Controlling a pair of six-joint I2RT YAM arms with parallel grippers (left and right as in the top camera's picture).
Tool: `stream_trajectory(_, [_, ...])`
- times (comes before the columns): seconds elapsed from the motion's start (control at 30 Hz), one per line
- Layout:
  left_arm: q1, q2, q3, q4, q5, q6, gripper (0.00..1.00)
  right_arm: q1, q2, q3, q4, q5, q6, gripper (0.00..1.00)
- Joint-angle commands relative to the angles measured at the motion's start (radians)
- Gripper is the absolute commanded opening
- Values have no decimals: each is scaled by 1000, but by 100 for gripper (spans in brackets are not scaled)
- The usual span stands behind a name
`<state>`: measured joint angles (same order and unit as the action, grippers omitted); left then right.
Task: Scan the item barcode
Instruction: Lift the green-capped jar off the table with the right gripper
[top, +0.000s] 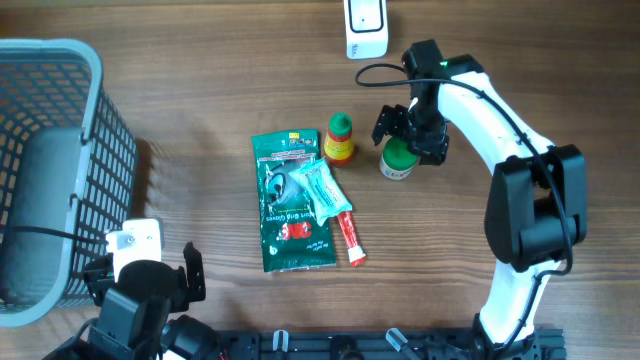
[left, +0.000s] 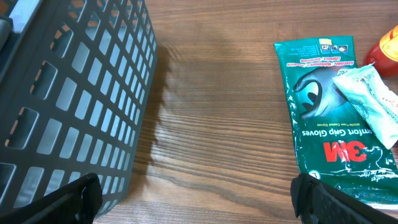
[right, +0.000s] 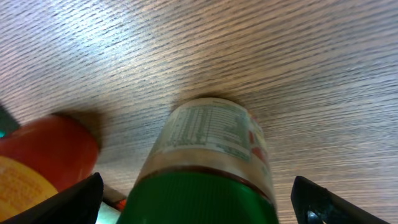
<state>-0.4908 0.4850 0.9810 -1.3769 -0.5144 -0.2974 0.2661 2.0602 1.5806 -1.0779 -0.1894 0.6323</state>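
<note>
A grey basket (top: 60, 150) stands on the counter's (top: 200, 110) left. Beside it the left gripper (left: 199, 208) hangs wide and empty. A green glove packet (top: 290, 205) lies mid-counter. Further right, the green-capped jar (top: 397, 162) stands upright between the right gripper's (top: 408, 135) wide jaws.

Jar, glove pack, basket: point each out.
jar (right: 211, 134), right wrist view, on its label.
glove pack (left: 342, 151), left wrist view, on the 3M logo.
basket (top: 50, 46), overhead view, on its top rim.
</note>
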Motion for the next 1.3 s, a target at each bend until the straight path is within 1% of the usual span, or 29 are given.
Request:
stream_trajectory(0.0, [0,-5,2,3,0,-1,100,31,19,-26,15,84,137,91])
stream_trajectory(0.07, [0,-5,2,3,0,-1,100,34,19,-46,22,122,183,85])
stream_trajectory(0.1, [0,-5,2,3,0,-1,100,34,19,-55,33,122,183,83])
stream_trajectory(0.23, [0,-5,2,3,0,-1,100,35,19,-107,72,122,207,82])
stream_trajectory(0.3, [0,-5,2,3,0,-1,100,35,19,-137,94,117,220,79])
stream_trajectory(0.33, [0,-5,2,3,0,-1,100,35,19,-146,103,117,221,77])
stream_trajectory(0.43, [0,-5,2,3,0,-1,100,35,19,-167,127,114,217,68])
stream_trajectory(0.47, [0,-5,2,3,0,-1,100,35,19,-167,129,100,204,66])
stream_trajectory(0.53, [0,-5,2,3,0,-1,100,34,17,-160,118,66,177,66])
stream_trajectory(0.7, [0,-5,2,3,0,-1,100,27,-18,-58,-63,20,106,62])
stream_trajectory(0.77, [0,-5,2,3,0,-1,100,27,-59,-55,-95,-76,72,62])
stream_trajectory(0.83, [0,-5,2,3,0,-1,100,27,-90,-55,-154,-164,69,64])
stream_trajectory(0.93, [0,-5,2,3,0,-1,100,28,-129,-55,-296,-290,65,64])
stream_trajectory(0.97, [0,-5,2,3,0,-1,100,28,-130,-55,-331,-322,53,67])
stream_trajectory(1.07, [0,-5,2,3,0,-1,100,37,-130,-57,-436,-447,-26,67])
stream_trajectory(1.13, [0,-5,2,3,0,-1,100,65,-135,-57,-465,-501,-64,67])
stream_trajectory(1.27, [0,-5,2,3,0,-1,100,146,-156,-57,-476,-509,-18,67])
